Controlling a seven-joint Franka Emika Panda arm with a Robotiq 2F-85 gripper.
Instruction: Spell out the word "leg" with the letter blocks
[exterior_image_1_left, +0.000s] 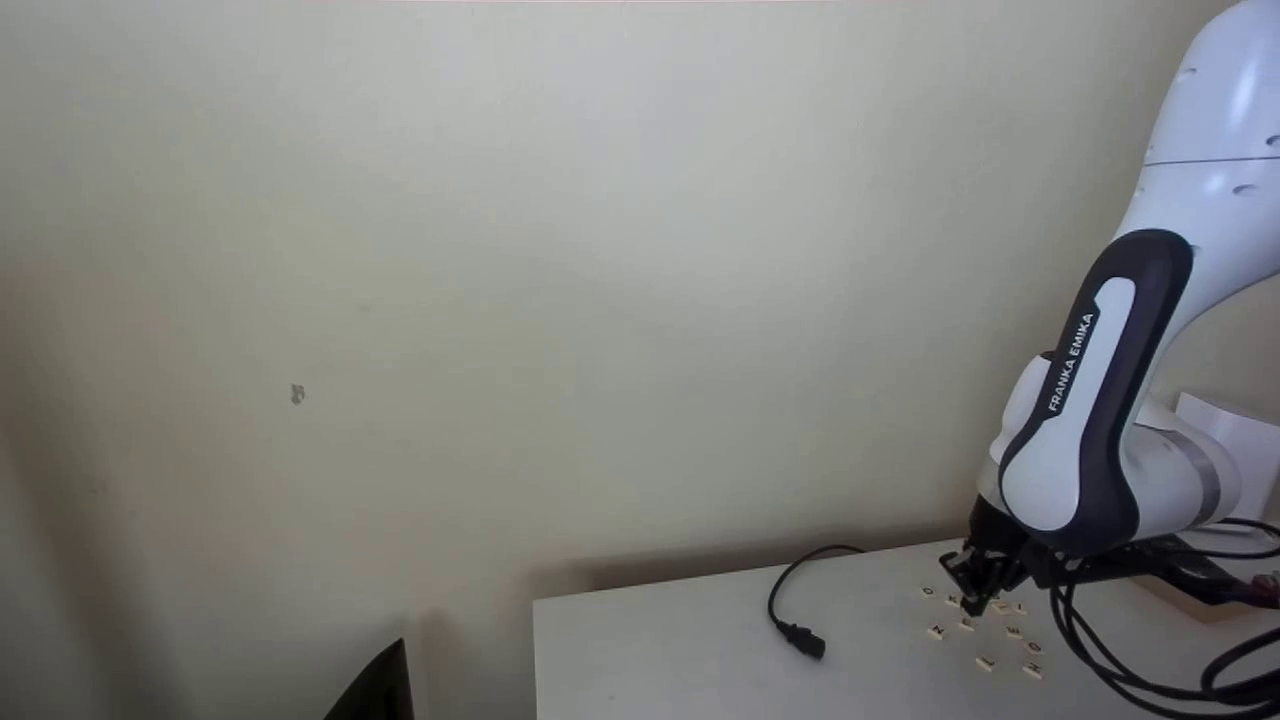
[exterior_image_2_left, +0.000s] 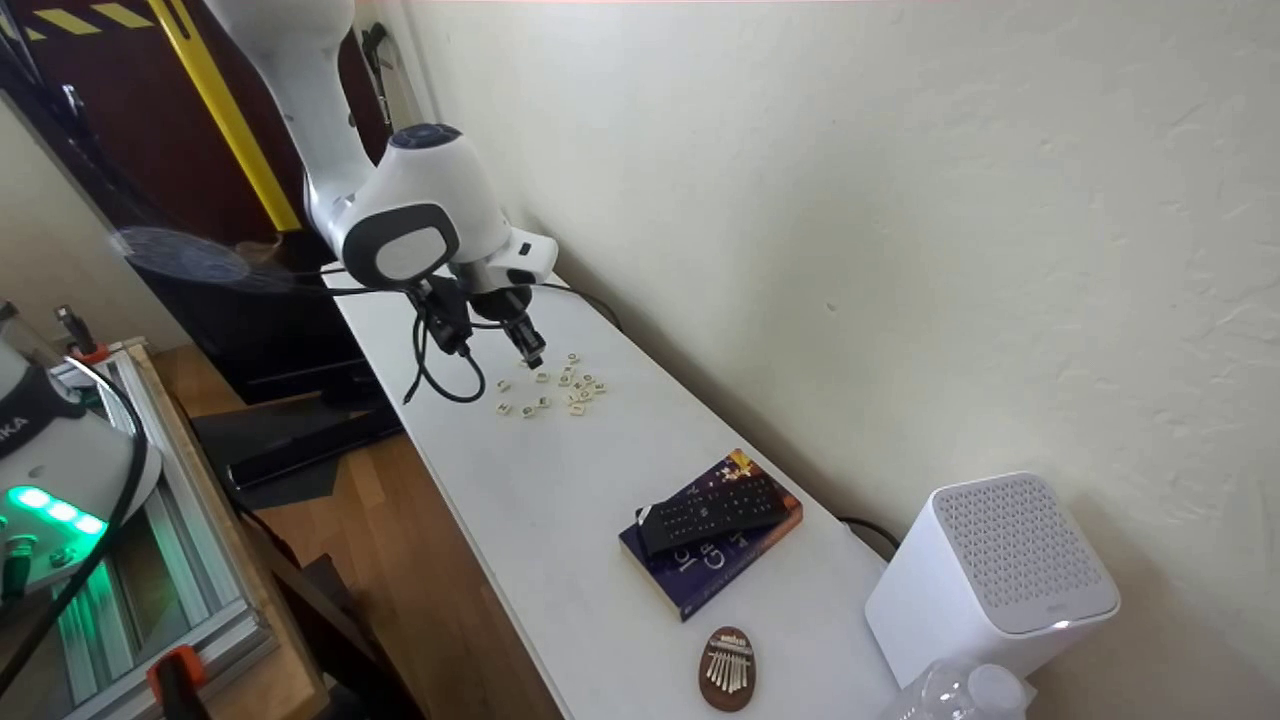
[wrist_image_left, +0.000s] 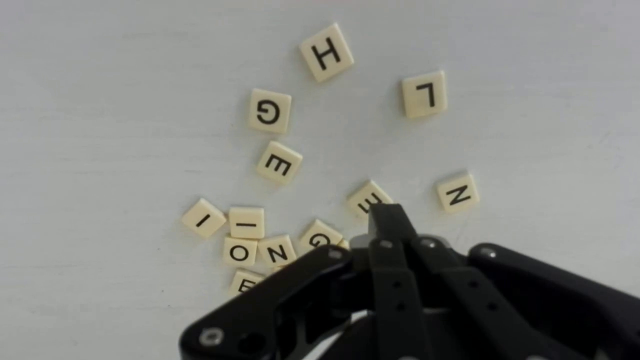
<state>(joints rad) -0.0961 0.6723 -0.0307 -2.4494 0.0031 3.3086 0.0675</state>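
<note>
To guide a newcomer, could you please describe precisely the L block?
On the white table, find the scattered letter blocks. In the wrist view, the L block lies right of, and slightly below, the H block; it shows the only readable L there.

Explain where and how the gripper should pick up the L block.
Grip the L block by two opposite side edges, probably coming straight down from above. It is a thin square tile lying flat, letter up, so its edges offer the natural pinch. It lies on its own, which should leave room for a jaw each side; the gripper, now shut, must open first.
</note>
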